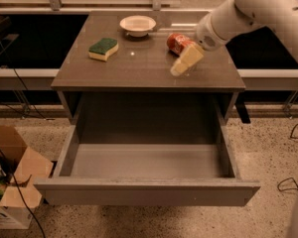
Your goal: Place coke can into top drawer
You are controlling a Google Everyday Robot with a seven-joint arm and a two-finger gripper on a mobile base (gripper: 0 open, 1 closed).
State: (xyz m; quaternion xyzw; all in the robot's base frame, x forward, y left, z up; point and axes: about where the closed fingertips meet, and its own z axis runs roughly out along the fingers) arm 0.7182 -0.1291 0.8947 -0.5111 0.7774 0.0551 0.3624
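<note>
On the cabinet top: a small red cylindrical coke can (177,41) with a silver end lies on its side near the right rear of the grey-brown cabinet (139,71), not yet in the drawer
At the can: the robot's cream-coloured wedge-shaped gripper (184,62) hangs tilted, tip down and to the left, just in front of the can, on a thick white arm (258,9) that enters from the upper right
Tool state: wide or narrow cannot be told from this angle; nothing is seen held in it
Below the top: the wide shallow grey top drawer (146,192) stands pulled far out, its grey floor facing the camera
Step in hand: judged to be the reach for the can, with the grasp not yet made
Doing it well: the gripper should close across the can's round body, not its ends, since a can on its side is likely to roll away toward the rear if nudged; a square, centred hold would carry better on the way forward and down into the drawer
Bystanders: a green-topped yellow sponge (103,48) and a round white bowl (137,25) sit well to the left, out of the path
Hidden: the can's near side is covered by the gripper, so contact between them cannot be judged; the arm's upper part runs out of view
</note>
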